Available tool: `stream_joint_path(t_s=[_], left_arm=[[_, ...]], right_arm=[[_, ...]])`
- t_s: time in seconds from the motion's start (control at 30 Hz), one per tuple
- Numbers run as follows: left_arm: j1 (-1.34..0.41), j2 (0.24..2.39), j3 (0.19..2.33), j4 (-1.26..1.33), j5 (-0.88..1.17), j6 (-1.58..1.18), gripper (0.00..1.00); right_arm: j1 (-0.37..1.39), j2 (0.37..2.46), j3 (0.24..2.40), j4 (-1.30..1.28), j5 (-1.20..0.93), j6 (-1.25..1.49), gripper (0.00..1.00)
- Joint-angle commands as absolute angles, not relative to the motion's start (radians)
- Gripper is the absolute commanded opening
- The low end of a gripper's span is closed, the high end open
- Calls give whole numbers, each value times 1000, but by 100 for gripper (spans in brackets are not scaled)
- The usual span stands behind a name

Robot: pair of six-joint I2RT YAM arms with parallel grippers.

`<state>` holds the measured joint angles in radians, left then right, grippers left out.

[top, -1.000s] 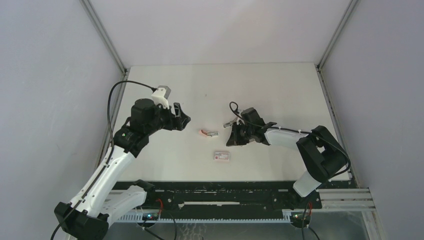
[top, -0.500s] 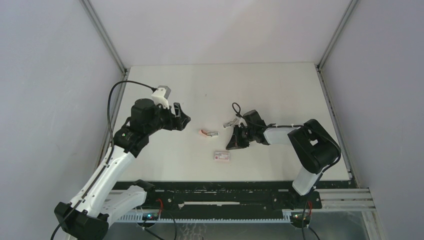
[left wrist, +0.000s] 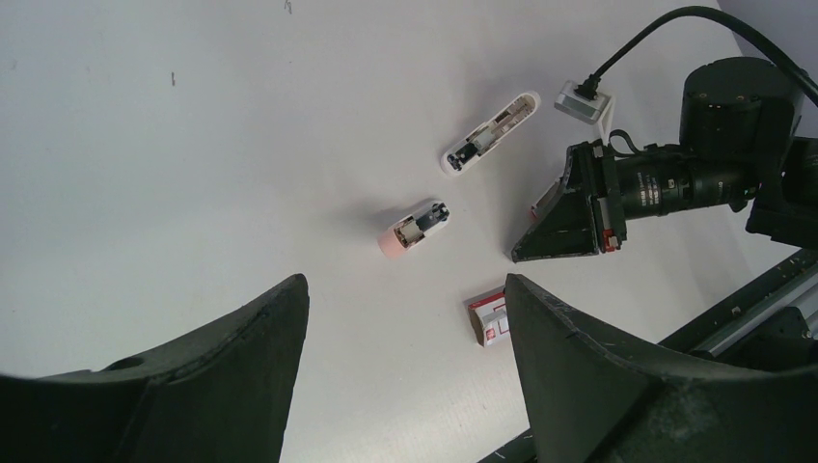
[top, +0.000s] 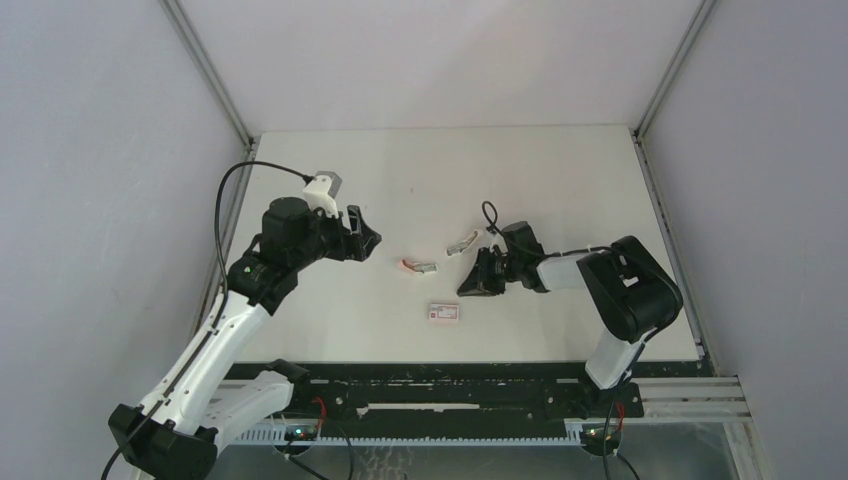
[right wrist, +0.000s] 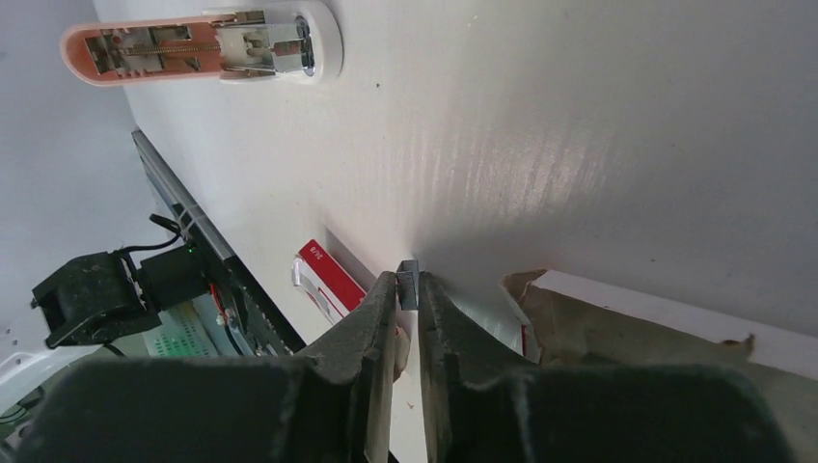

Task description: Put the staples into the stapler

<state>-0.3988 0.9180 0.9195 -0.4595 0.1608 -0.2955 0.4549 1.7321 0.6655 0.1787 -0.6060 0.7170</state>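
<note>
Grey metal shows between the almost closed tips of the right tool [top: 464,290]: the staples [right wrist: 408,283], a thin strip seen edge-on, pinched down at the white surface [top: 560,180], just right of the red-labelled box [top: 443,312]. Behind the box lies the pink-ended stapler half [top: 420,267], and further back-right the white stapler half [top: 462,243], the two apart. Well left of the box the left tool [top: 374,240] hangs wide and empty. Bare surface stretches behind the box, and the front edge is near it.
</note>
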Motion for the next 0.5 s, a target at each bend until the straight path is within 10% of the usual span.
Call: stream_joint_path(t_s=[0.0, 0.47], left_arm=[[-393, 909, 911, -446, 164, -278, 78], [-393, 906, 910, -446, 162, -278, 78]], right_arm=[[435, 1744, 635, 208, -572, 726, 15], [407, 1591, 607, 82, -429, 636, 25]])
